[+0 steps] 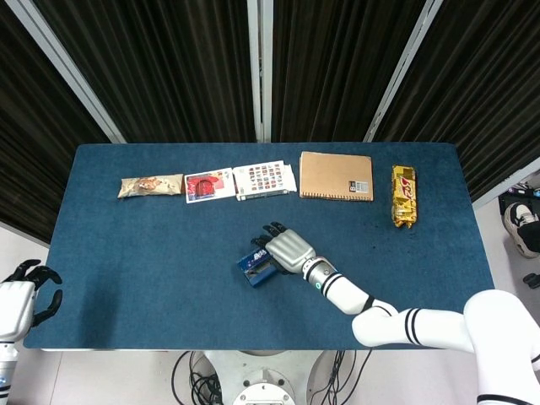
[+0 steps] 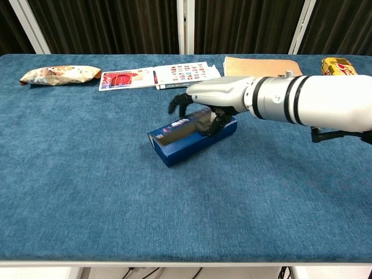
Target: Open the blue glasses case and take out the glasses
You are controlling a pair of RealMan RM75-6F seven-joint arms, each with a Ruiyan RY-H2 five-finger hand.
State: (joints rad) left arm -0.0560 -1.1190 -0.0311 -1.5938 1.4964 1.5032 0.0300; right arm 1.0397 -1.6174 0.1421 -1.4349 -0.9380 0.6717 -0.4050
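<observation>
Dark vertical blinds with pale metal posts close off the back of the room, and in front of them stands a counter (image 1: pixel 126 253) covered in deep blue cloth.

Near the middle of it, a little toward the front edge, lies the blue glasses case (image 2: pixel 174 136), a long box set at a slant to the counter's edges, lid partly open. The right hand (image 2: pixel 216 96) lies over the case's right end, palm down: its dark fingers (image 2: pixel 176 102) curl over the far long side while the thumb lifts the lid from the near side. The left end of the case juts out free of the hand. White lettering runs along the lid, too small and blurred to read.

The left hand (image 1: pixel 24 295) hangs off the counter's front left corner, fingers apart, holding nothing.

Along the back edge, well apart from the case, lie a snack packet (image 1: pixel 150 186), a red-and-white card (image 1: pixel 209 186), a printed booklet (image 1: pixel 265 180), a brown notebook (image 1: pixel 336 175) with a small white label at one corner, and a yellow wrapped snack (image 1: pixel 403 196) with red print; none of their writing can be made out.
</observation>
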